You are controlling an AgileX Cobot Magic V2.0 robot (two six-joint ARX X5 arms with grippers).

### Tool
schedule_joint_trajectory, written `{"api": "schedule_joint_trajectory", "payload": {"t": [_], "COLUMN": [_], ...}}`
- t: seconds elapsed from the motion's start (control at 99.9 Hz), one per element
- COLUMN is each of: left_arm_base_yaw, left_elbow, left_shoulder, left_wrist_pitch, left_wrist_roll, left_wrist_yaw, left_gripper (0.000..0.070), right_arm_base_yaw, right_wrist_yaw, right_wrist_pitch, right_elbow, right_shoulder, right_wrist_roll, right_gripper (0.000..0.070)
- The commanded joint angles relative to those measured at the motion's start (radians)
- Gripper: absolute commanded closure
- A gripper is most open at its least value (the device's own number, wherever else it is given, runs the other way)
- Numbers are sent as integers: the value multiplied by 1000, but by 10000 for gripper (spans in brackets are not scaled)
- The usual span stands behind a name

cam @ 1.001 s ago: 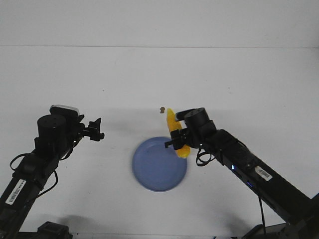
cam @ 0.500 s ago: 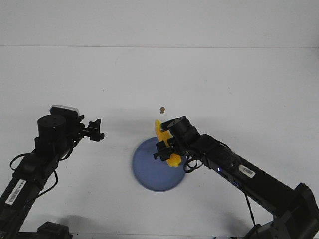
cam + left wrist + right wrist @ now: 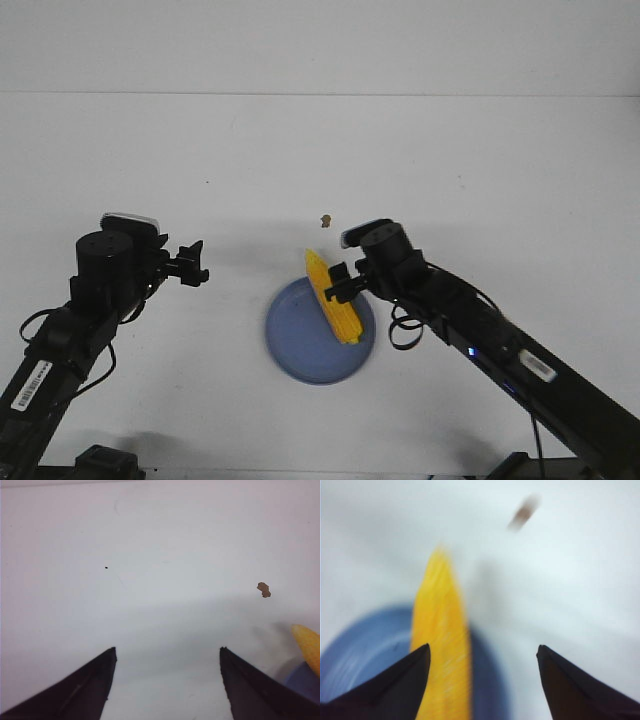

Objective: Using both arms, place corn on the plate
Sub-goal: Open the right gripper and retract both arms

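The yellow corn (image 3: 332, 297) lies on the right part of the blue-lavender plate (image 3: 296, 345), its tip reaching over the far rim. My right gripper (image 3: 336, 282) is open just right of the corn, above the plate's right edge. In the right wrist view the blurred corn (image 3: 441, 645) lies on the plate (image 3: 365, 650), beside one finger of the open gripper (image 3: 484, 652). My left gripper (image 3: 192, 262) is open and empty, well left of the plate. The left wrist view shows its open gripper (image 3: 167, 650), the corn's tip (image 3: 309, 644) and a bit of plate (image 3: 302, 680).
A tiny brown speck (image 3: 324, 220) lies on the white table just beyond the plate; it also shows in the left wrist view (image 3: 263, 589) and, blurred, in the right wrist view (image 3: 524, 511). A small dark dot (image 3: 106, 567) marks the table.
My right gripper carried the corn left over the plate, let it go and drew back to the right. The corn now lies on the plate. The left arm has not moved.
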Motion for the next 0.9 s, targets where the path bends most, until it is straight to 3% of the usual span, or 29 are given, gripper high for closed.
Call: {"api": "schedule_joint_trajectory", "payload": {"t": [0.0,0.24,0.5,0.71,0.891], "left_arm_base_yaw": [8,76,123,123,123], "left_elbow": [10,9,-29,-201,-320], "left_shoulder": [-8,-76,-180,-325,-457], "left_wrist_pitch": [11,8,13,100,82], "left_wrist_roll": [1,-26,-33,-51,-56], "left_wrist_yaw": [-3,-3,-3,-3,-3], "left_gripper": [278,279,279,281,282], "right_arm_base_yaw": [-28,-270,-513,-564,-563], "right_wrist_yaw": [14,59,55,35,18], "right_wrist_pitch": [15,19,61,85,76], "right_elbow": [10,-52,-318,-523,-597], "right_shoulder": [-60,-347,-731,-1041,-1196], "right_wrist_roll": [-53,-106,-183,-199,-207], "right_gripper": [248,248,248,249,253]}}
